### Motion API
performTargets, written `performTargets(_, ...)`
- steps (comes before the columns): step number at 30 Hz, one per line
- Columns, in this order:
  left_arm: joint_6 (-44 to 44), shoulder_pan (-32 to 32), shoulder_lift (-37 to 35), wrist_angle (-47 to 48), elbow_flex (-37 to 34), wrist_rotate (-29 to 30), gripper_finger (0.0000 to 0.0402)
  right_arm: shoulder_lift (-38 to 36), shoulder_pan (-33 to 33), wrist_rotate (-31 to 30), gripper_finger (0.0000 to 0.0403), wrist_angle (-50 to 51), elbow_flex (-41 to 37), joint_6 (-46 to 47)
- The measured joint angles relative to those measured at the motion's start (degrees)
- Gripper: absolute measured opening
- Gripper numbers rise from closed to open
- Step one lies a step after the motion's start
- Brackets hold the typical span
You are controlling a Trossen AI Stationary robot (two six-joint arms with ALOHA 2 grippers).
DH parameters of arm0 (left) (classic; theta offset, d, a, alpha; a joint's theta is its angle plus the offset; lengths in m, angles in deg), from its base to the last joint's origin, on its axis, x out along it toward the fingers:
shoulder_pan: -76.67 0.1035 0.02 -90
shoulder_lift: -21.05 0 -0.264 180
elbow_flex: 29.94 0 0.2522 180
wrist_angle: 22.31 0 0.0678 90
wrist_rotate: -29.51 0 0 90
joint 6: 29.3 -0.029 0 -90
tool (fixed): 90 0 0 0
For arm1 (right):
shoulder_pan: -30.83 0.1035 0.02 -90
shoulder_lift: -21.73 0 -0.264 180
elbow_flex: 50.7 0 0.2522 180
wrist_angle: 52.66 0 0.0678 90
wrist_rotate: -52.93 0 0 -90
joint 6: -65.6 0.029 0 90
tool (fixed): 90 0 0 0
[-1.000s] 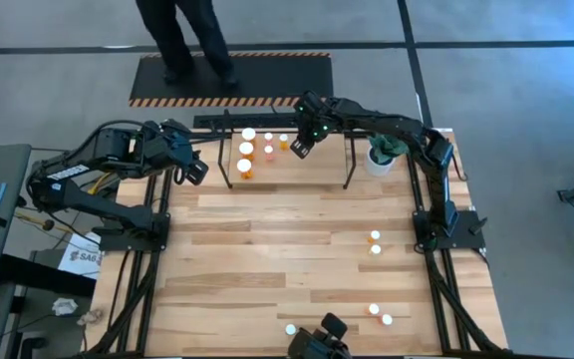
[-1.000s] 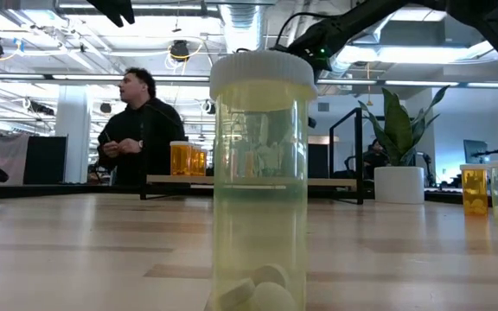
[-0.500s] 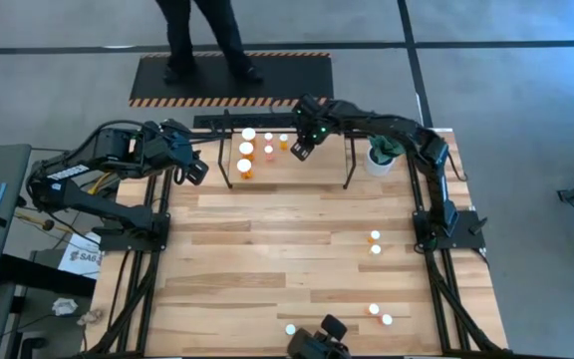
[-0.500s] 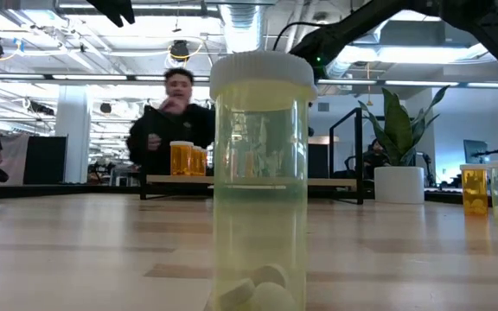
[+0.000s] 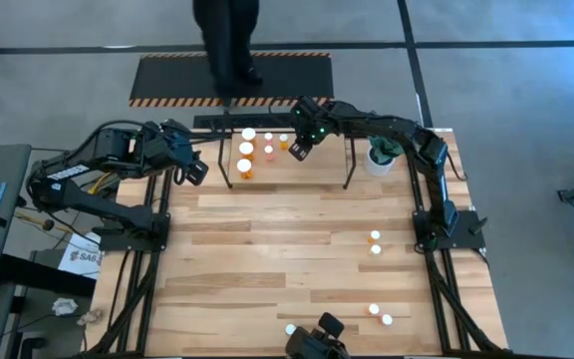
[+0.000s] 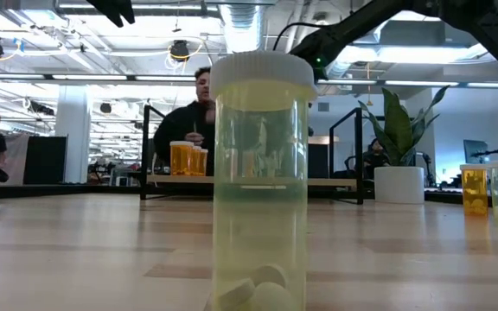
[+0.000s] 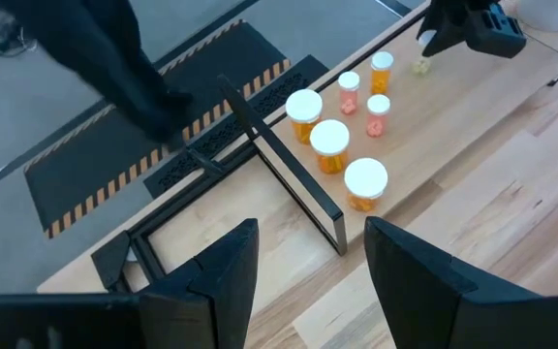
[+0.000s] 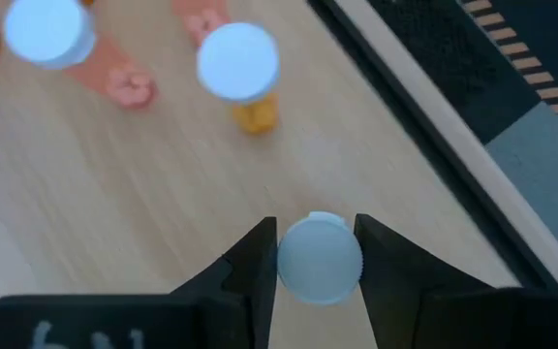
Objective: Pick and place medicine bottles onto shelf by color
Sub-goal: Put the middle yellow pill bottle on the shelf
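Observation:
The shelf (image 5: 347, 165) stands along the table's far edge, a black bar rack with a light wood floor. On its left half stand several white-capped medicine bottles: three larger orange ones (image 7: 330, 145) and smaller reddish and orange ones (image 7: 377, 113). Just to their right, my right gripper (image 8: 318, 262) hangs over the shelf floor, shut on a small pale bottle (image 7: 421, 66). My left gripper (image 7: 308, 262) waits open above the table's far left corner, nothing between its fingers. My right gripper pinches the small bottle at its round white cap (image 8: 296, 264), one finger on each side. The fingers slant down from the table's right. The cap hides the body in the wrist view. Whether the bottle's base touches the shelf floor, I cannot tell.
A white pot with a green plant (image 5: 379, 156) stands right of the shelf. Loose bottles lie at mid right (image 5: 375, 242) and near the front edge (image 5: 380, 315). A tall pale bottle (image 6: 262, 173) stands close before the low camera. A person (image 5: 225, 40) stands beyond the far edge.
My right gripper has sunk slightly; my left has kept its place, and both have kept their openings. The person beyond the far edge has walked toward the right.

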Motion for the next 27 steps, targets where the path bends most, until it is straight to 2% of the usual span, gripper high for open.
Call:
performTargets(15,0.9,0.0,0.0,0.0,0.0,0.2,0.0178,0.0,-1.6,0.5,0.015,-0.8,0.0,0.2)
performTargets(27,0.9,0.0,0.0,0.0,0.0,0.5,0.0178,0.0,-0.9,0.7,0.0184,-1.0,0.0,0.2)
